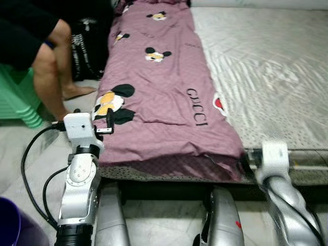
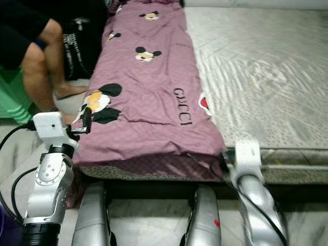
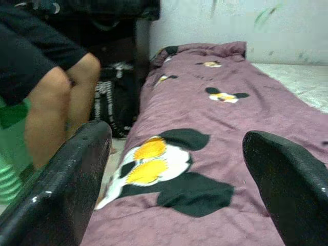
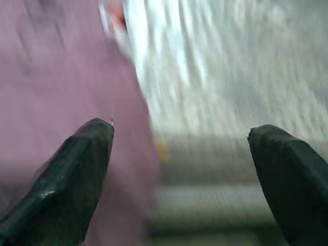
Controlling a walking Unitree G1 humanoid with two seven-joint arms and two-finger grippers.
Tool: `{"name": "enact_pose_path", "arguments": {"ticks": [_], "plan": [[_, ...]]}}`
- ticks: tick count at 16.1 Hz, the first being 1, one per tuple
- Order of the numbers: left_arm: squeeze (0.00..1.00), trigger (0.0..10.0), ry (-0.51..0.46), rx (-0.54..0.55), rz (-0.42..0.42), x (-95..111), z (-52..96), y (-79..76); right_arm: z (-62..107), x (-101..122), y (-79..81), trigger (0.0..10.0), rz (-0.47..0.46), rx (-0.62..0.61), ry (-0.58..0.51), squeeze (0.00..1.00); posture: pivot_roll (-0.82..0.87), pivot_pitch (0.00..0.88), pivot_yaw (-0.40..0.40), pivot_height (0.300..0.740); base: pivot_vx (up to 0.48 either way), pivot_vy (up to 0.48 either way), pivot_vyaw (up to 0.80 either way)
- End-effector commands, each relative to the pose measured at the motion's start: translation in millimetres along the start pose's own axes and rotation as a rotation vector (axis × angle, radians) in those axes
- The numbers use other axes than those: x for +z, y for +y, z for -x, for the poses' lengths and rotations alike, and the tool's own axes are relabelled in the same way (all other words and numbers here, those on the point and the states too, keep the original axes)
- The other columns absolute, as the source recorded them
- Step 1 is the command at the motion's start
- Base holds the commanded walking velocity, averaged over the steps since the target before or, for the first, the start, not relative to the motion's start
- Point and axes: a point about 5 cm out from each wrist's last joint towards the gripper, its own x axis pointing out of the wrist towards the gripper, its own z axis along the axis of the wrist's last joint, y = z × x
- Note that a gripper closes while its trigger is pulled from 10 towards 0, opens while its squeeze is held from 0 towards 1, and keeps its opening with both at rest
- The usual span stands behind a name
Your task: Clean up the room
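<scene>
A purple blanket (image 1: 159,87) printed with cartoon mice lies lengthwise over the left half of the bed, its near edge hanging over the mattress (image 1: 266,66) front. My left gripper (image 1: 108,123) hovers at the blanket's near left corner, open; in the left wrist view its fingers (image 3: 66,179) stand wide apart over the mouse print (image 3: 169,177). My right gripper (image 1: 245,160) is at the blanket's near right corner by the mattress edge. It is open too, and its fingertips (image 4: 77,169) frame the blanket's edge (image 4: 61,77) and the pale sheet, with nothing held.
A person (image 1: 48,61) sits at the left on stacked green stools (image 1: 20,100), bare legs close to my left arm. A black bag (image 1: 89,46) stands beside the bed. A dark purple bin (image 1: 15,225) is at my lower left. My own legs are against the bed front.
</scene>
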Motion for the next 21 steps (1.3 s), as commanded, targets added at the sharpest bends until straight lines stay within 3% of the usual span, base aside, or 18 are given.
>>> {"name": "enact_pose_path", "arguments": {"ticks": [1,3,5,6,7,8,11,21], "plan": [[0.00,10.0,-0.020,-0.009,0.006,4.2,-4.2,-3.4,-6.5,38.1,15.6,10.0,-0.024,0.063,-0.176,1.00,-0.03,0.000,0.009,0.508,0.000,0.000,0.00],[0.00,10.0,-0.068,-0.001,0.018,14.7,-8.6,-3.7,-16.9,70.2,37.1,10.0,-0.108,0.111,-0.290,1.00,-0.02,0.000,0.008,0.508,0.000,0.000,0.00],[0.00,10.0,-0.080,0.016,0.020,18.1,-10.7,-1.7,-21.3,87.6,49.9,10.0,-0.160,0.146,-0.344,1.00,-0.01,0.000,0.010,0.508,0.000,0.000,0.00],[0.00,10.0,-0.082,0.018,0.020,18.3,-11.3,-1.1,-22.7,96.9,57.9,10.0,-0.184,0.174,-0.376,0.30,-0.01,0.000,0.009,0.508,0.000,0.000,0.00],[0.00,10.0,-0.086,0.016,0.027,18.2,-11.6,-1.9,-26.4,108.1,69.1,10.0,-0.247,0.197,-0.400,0.00,-0.01,0.000,0.011,0.508,0.000,0.000,0.00],[0.00,10.0,-0.091,0.018,0.032,18.4,-11.4,-2.8,-26.9,112.5,74.5,10.0,-0.300,0.229,-0.428,0.00,-0.01,0.000,0.011,0.508,0.000,0.000,0.00],[0.00,10.0,-0.092,0.021,0.034,16.7,-11.4,-2.4,-29.0,112.9,77.5,10.0,-0.324,0.242,-0.438,0.00,0.00,0.000,0.008,0.527,0.000,0.000,0.00],[0.00,10.0,-0.088,0.008,0.031,11.4,-12.0,-5.0,-35.3,105.4,78.9,10.0,-0.295,0.243,-0.429,0.00,-0.01,0.000,-0.001,0.637,0.000,0.000,0.00]]}}
